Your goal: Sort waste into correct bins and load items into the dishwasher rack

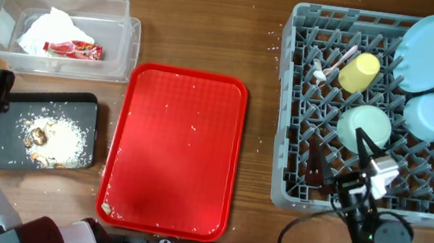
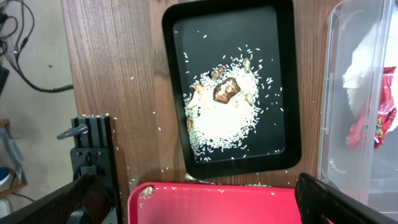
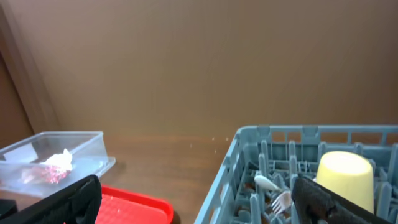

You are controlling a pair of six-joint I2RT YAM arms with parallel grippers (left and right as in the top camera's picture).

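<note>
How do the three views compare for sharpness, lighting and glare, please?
Overhead: evenly lit and sharp, with a faint sheen on the red tray. Left wrist: the crumbs on the black tray are crisp, while the left gripper's fingers at the bottom corners are dark and blurred. Right wrist: the yellow cup reads fairly clearly, but the right gripper's fingers are dark blurs.

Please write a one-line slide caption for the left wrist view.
Black tray holding pale crumbs and a dark brown lump, beside the clear box and red tray.
</note>
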